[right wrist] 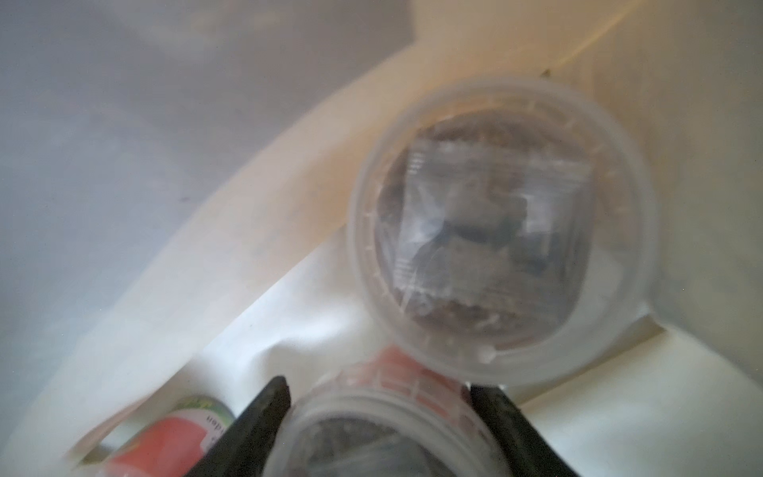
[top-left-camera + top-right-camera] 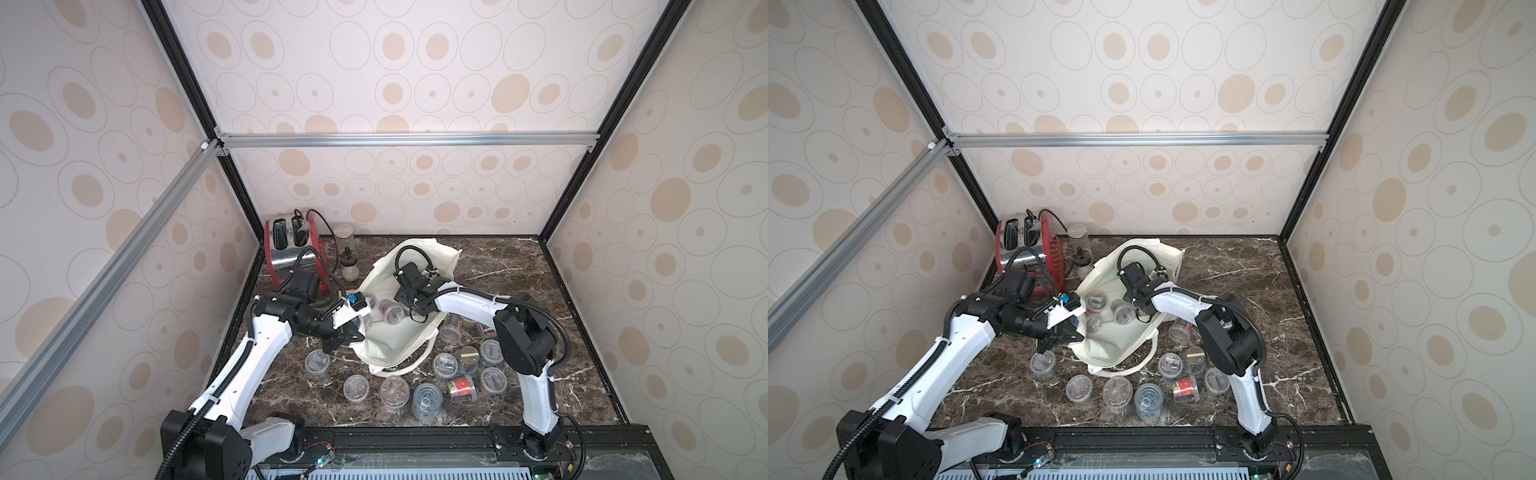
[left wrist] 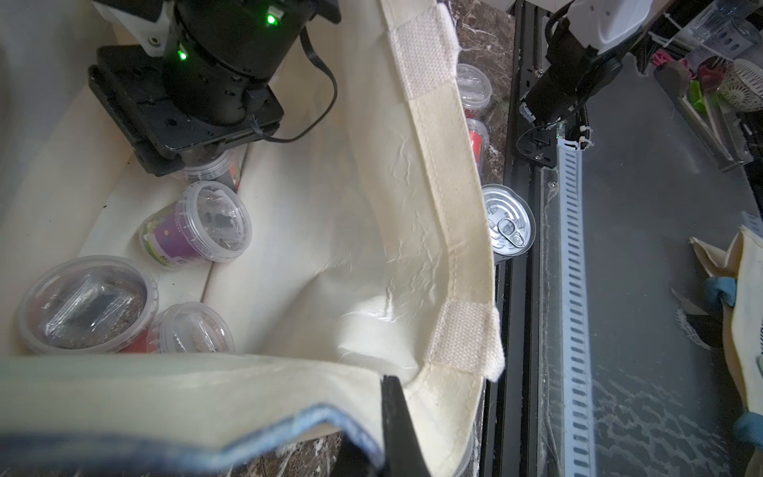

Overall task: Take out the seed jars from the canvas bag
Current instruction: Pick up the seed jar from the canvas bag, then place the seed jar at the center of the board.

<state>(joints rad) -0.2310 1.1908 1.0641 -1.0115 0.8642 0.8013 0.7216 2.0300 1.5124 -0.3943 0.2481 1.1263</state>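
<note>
Nearest me, along the front of the table [image 2: 540, 291], a loose crowd of seed jars [image 2: 394, 390] already stands outside the bag. There is a pull-tab tin [image 2: 427, 401] among them and a tipped jar [image 2: 461, 388] lying on its side. That ground is packed, so I'd guess a careless set-down, or the right arm's elbow swinging over it, could send some rolling. Just behind them the canvas bag [image 2: 399, 338] lies slumped with its mouth gaping. The left claw [image 2: 349, 336] is pinched together on the bag's near rim, propping it open. If that cloth slips free, the mouth may fold over the other arm and its cable. The right claw [image 1: 377, 382] is down inside, its jaws either side of a red-banded jar [image 1: 392, 437] and close against it, though the blur stops me telling whether it truly bites. A bigger clear jar [image 1: 501, 231] sits right up against that one and may tumble or be dragged along, and the slick plastic could also squirt loose. A purple-labelled jar [image 3: 198, 231] waits nearby in the bag. Farthest back, by the wall, stand a toaster [image 2: 286, 249], a tall glass jar [image 2: 344, 239] and a small bottle [image 2: 348, 266], well out of the way.
</note>
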